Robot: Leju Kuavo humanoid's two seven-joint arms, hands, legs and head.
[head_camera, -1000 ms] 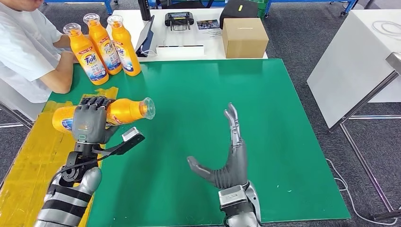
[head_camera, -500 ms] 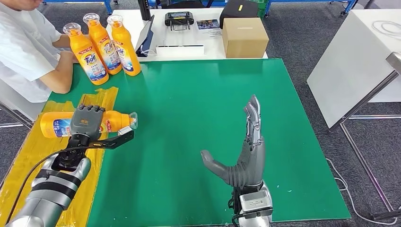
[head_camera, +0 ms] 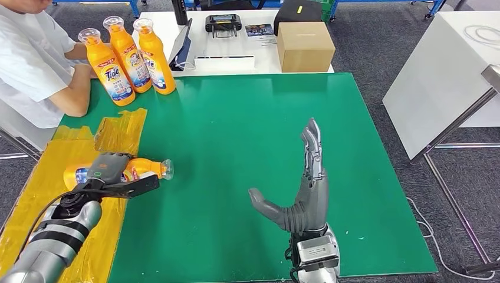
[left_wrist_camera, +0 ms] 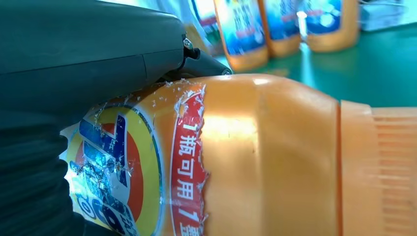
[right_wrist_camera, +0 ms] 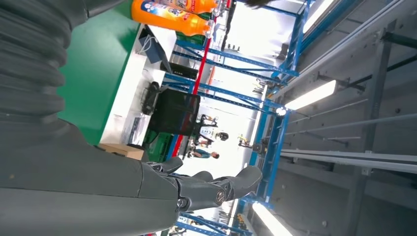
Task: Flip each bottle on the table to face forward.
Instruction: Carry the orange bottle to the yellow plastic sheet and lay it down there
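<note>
Grasping the lying bottle (head_camera: pixel 138 168) over the yellow film (head_camera: pixel 35 200) at the green table (head_camera: pixel 247 118) edge, left hand (head_camera: pixel 109 168) seems mid-turn, label facing out; right hand (head_camera: pixel 301 197) waits spread, holding nothing.

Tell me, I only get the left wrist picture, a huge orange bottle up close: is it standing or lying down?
Observer: Lying sideways. The left hand grips the bottle low over the yellow film, cap pointing toward the green mat.
Operator: What's the other hand doing?
Observer: The right hand holds nothing; it is raised above the mat, fingers straight, thumb out.
Operator: Is anyone nearby?
Observer: A person in a white shirt sits at the table's far left corner, next to the three upright bottles.
</note>
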